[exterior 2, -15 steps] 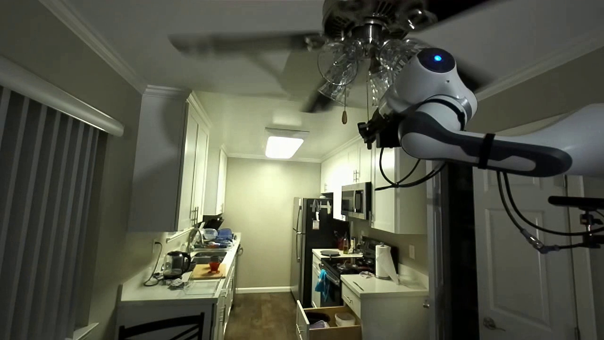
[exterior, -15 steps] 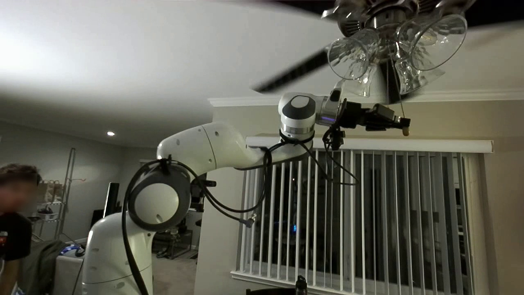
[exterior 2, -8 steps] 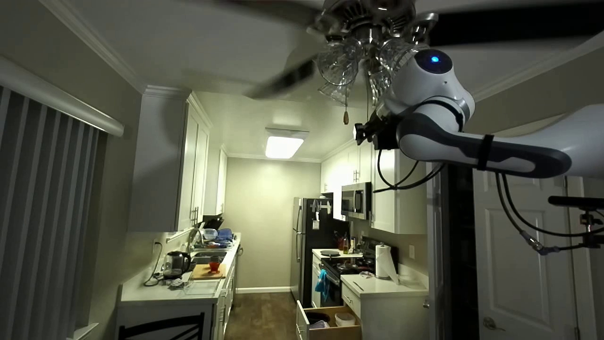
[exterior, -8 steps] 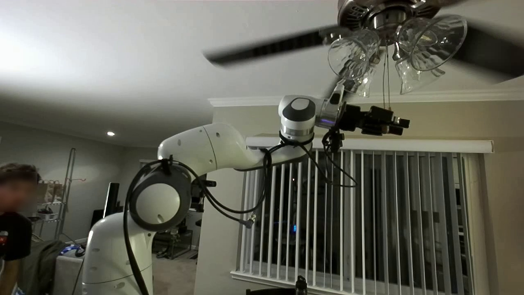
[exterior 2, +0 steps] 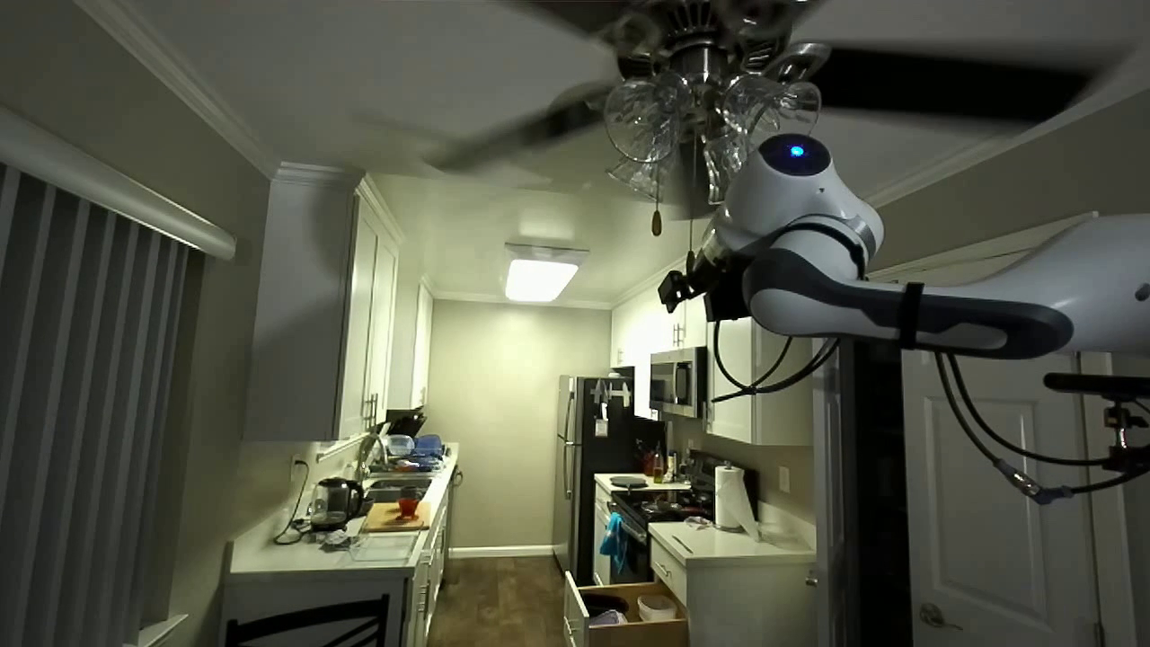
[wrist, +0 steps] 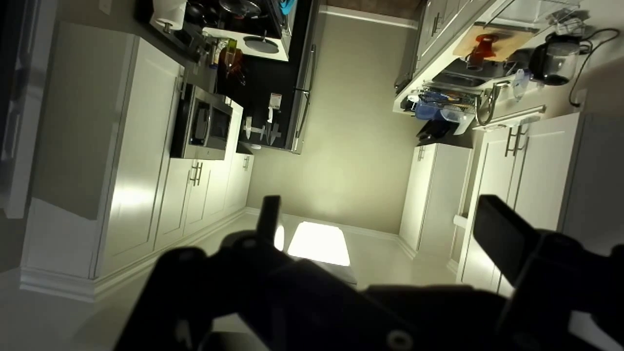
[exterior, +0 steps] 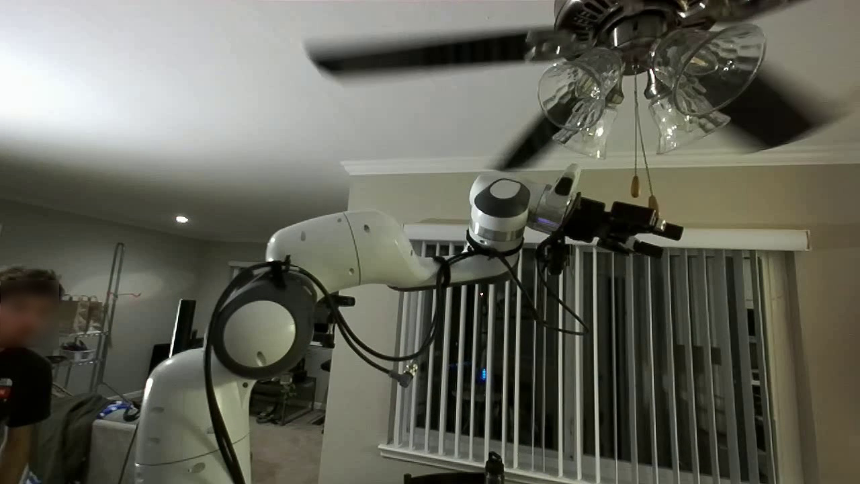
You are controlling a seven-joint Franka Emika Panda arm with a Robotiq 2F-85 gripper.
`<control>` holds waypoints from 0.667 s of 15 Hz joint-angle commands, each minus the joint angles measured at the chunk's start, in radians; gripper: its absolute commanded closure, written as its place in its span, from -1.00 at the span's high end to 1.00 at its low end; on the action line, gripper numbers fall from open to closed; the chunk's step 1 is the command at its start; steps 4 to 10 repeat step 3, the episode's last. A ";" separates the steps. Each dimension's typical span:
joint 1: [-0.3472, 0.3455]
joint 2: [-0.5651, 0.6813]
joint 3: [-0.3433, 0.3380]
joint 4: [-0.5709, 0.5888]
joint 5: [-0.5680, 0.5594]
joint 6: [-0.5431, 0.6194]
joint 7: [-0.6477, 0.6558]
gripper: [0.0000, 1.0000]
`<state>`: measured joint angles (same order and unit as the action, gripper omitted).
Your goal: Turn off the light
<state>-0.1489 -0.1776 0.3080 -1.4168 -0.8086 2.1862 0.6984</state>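
The ceiling-fan light hangs overhead in both exterior views, its clear bell-shaped glass shades splayed beneath the hub, with blurred dark fan blades around it. Two thin pull chains drop from it toward the black Robotiq gripper, each ending in a wooden pull. In an exterior view a pull overlaps the top of the gripper; whether they touch cannot be told. The gripper's fingers stand well apart, a glowing ceiling panel showing through the gap in the wrist view.

In an exterior view the Franka arm stands in the way of the shades' lower edge; loose black cables loop below its forearm. Vertical blinds hang behind the gripper in an exterior view, which alone shows a person with a blurred face at the left edge. An exterior view alone shows a pulled-out drawer in the kitchen. The wrist view turns that kitchen upside down and looks past the fingers to an electric kettle, a red cup on a cutting board, a stainless microwave and the dark side of a refrigerator.
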 commanded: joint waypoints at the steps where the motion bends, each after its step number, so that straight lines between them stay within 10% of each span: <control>1: 0.061 0.010 -0.047 0.007 -0.018 -0.012 0.005 1.00; 10: 0.061 0.009 -0.047 0.004 -0.018 -0.012 0.005 1.00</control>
